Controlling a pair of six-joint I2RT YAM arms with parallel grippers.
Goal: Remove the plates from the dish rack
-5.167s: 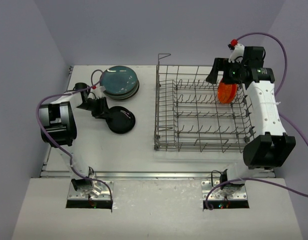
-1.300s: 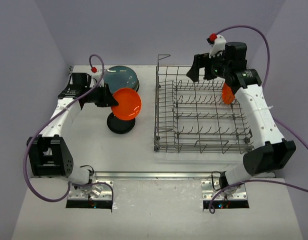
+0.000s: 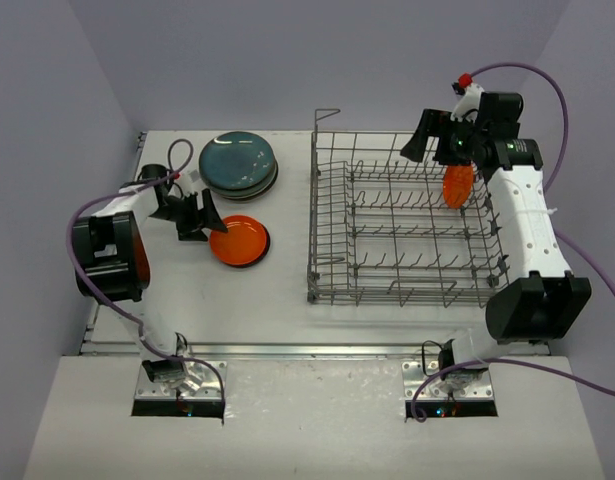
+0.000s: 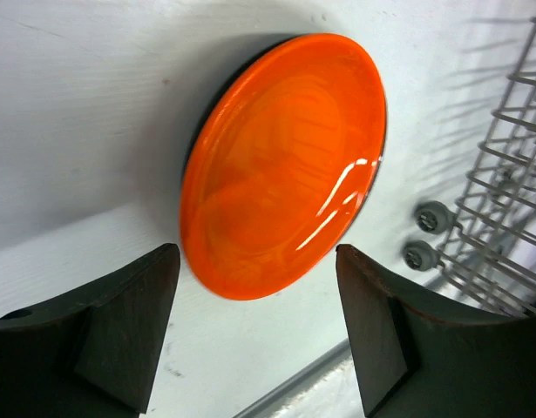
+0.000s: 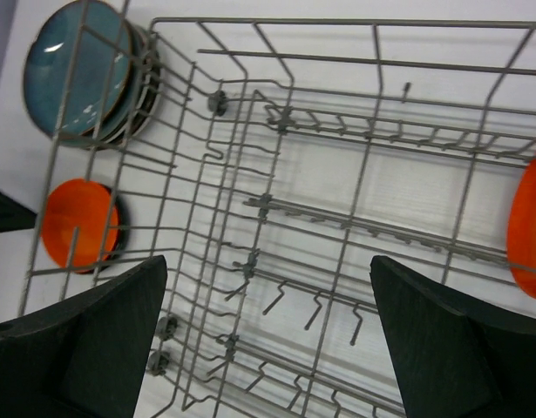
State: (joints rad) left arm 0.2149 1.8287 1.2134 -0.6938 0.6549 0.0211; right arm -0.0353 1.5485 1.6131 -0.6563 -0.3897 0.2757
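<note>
Orange plate [image 3: 238,240] now lies seemingly atop the black plate [image 4: 200,126], left hand [image 3: 200,216] released

On my left wrist feed the orange plate [image 4: 283,165] lies flat on a black plate [image 4: 198,131] (only its dark rim peeks out) on the white table [image 4: 76,104]. My left gripper [image 4: 255,279] hangs near it, fingers spread wide with nothing held. The dish rack [image 4: 503,174] wires fill the right edge.

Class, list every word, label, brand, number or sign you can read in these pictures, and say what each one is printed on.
None: no legible writing stands on the orange plate, the teal plates or the dish rack in any view.
</note>
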